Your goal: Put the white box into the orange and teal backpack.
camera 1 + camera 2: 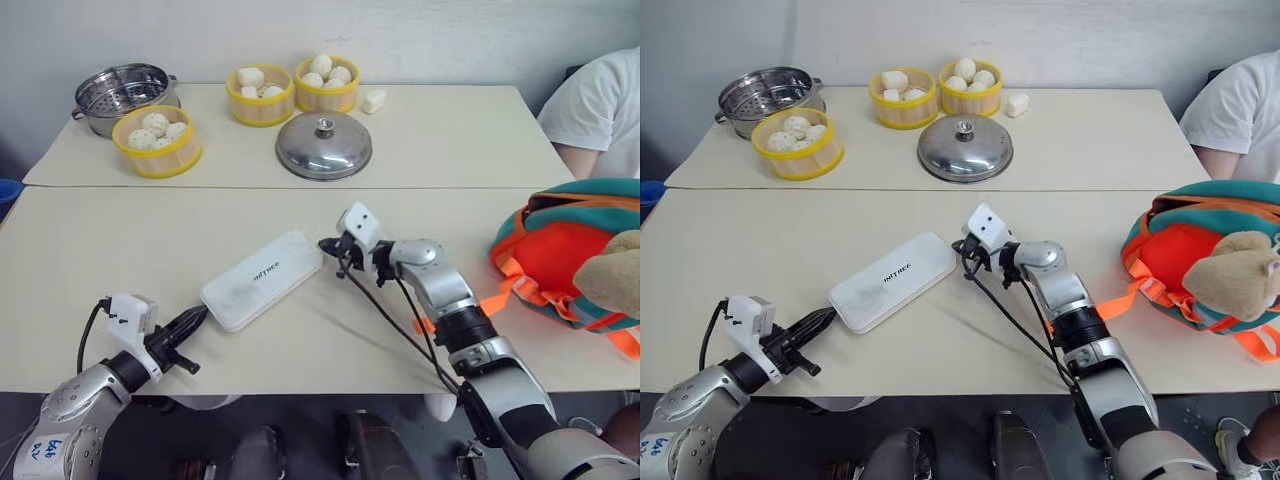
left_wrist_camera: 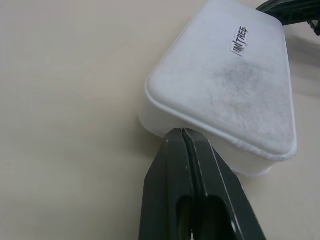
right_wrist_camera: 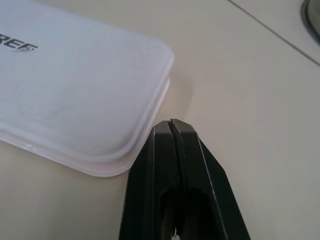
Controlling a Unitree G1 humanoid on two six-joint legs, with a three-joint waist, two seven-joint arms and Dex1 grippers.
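Left end effector (image 1: pixel 190 322) has its black fingers pressed together, tip at the near-left end of the white box (image 1: pixel 262 278), a flat, matte plastic case with rounded corners lying diagonally on the smooth beige bench (image 1: pixel 120 250). Right end effector (image 1: pixel 332 245) is also pinched closed on nothing, just beside the box's far-right corner. Soft orange and teal backpack (image 1: pixel 560 250) slumps at the right bench edge, well apart from the box.
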